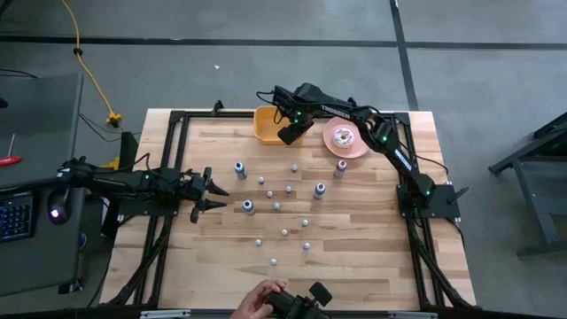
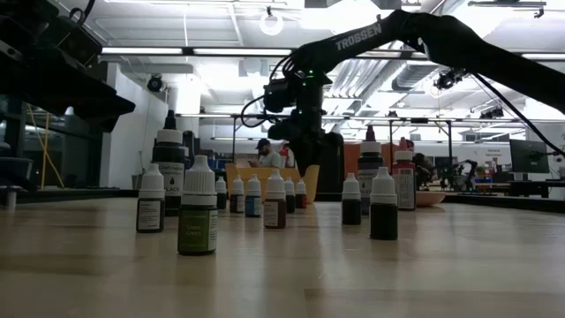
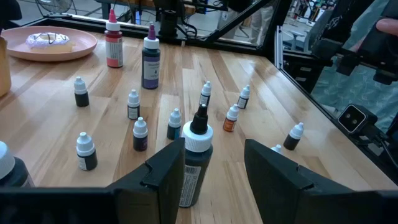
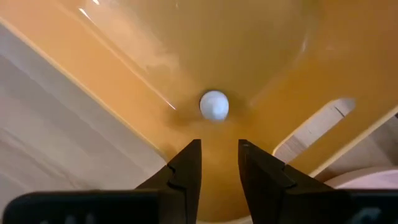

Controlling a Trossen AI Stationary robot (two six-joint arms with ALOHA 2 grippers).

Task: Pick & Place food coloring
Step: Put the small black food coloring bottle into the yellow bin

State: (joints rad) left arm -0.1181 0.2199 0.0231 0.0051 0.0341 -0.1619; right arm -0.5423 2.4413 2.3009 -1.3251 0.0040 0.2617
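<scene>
right gripper (image 4: 219,163) hangs open over a yellow bin (image 4: 261,56) holding one bottle (image 4: 214,105); left gripper (image 1: 215,191) open beside the bin's scattered bottles (image 1: 283,199)

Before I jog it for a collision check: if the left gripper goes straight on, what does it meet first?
Probably the black-tipped bottle, upright just ahead between the open fingers of the left gripper; depth is unclear.

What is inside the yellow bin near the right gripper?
One white-capped bottle lies inside the yellow bin, beyond the open right gripper. The arm covers part of the bin from above.
</scene>
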